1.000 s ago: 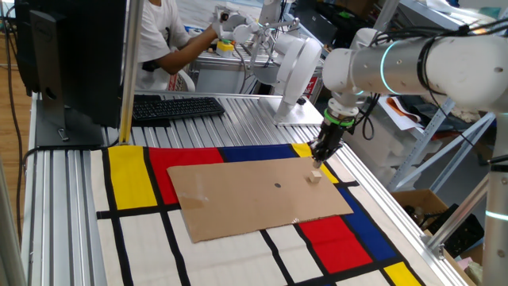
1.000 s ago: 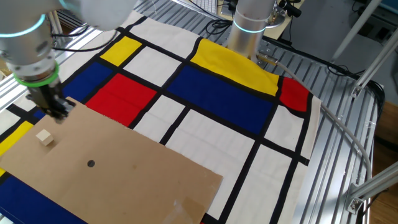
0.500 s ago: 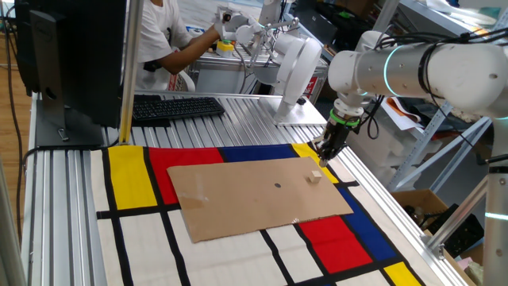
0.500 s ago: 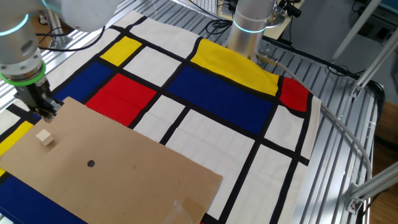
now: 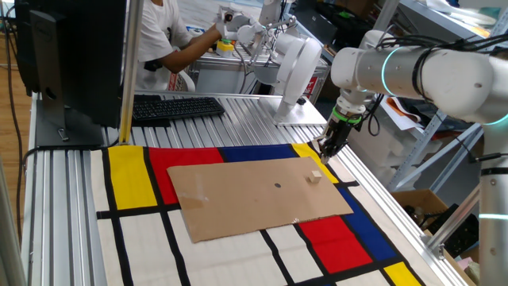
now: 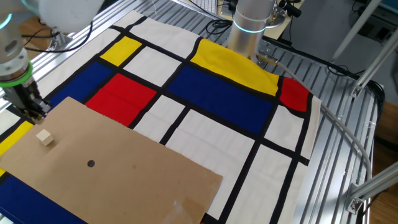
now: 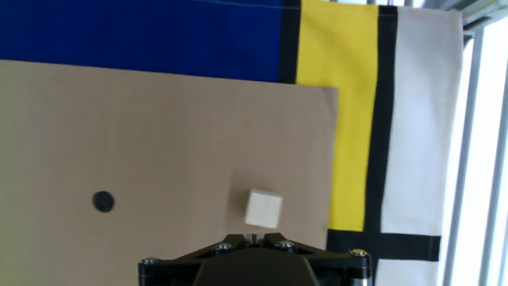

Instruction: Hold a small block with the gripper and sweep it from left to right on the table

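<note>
The small block (image 5: 315, 177) is a pale beige cube lying free on a brown cardboard sheet (image 5: 254, 199), near its far right corner. It also shows in the other fixed view (image 6: 43, 137) and in the hand view (image 7: 263, 209). The gripper (image 5: 324, 153) hangs above and just beyond the block, over the sheet's edge, apart from it. Its fingers look closed together with nothing between them; it shows in the other fixed view (image 6: 37, 112) and at the bottom of the hand view (image 7: 254, 236). The table (image 5: 238, 111) carries the coloured mat.
A dark dot mark (image 5: 278, 187) sits on the cardboard left of the block. A black keyboard (image 5: 171, 107) and a monitor (image 5: 71, 56) stand at the table's back left. A white robot base (image 5: 294, 71) stands at the back. A person (image 5: 167, 36) works behind the table.
The gripper has drawn away from the block toward the mat's edge. The block has not moved.
</note>
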Available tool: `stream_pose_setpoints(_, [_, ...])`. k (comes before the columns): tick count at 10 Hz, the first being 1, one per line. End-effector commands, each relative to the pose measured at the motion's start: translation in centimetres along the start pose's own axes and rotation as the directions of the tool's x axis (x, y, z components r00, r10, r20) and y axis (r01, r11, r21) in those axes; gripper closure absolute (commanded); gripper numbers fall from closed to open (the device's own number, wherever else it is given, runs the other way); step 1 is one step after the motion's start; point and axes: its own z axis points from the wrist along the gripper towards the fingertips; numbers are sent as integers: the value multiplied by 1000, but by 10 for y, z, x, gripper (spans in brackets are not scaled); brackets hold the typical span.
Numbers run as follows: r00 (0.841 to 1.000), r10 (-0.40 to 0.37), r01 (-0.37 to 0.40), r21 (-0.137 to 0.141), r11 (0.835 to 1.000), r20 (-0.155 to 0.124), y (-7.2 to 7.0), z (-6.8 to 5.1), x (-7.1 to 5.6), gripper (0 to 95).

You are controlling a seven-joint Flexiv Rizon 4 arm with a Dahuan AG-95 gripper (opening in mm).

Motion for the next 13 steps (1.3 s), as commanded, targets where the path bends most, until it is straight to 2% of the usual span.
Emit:
stream_pose_setpoints(1, [1000, 7, -7, 9, 1000, 0, -3, 3, -2, 950])
stream_pose_setpoints(4, [1000, 13, -13, 11, 1000, -1, -4, 10, -8, 950])
stream_pose_setpoints(9, [1000, 30, -30, 5, 1000, -9, -3, 11, -8, 950])
stream_pose_setpoints(13, [999, 31, -31, 3, 1000, -15, 0, 18, -10, 950])
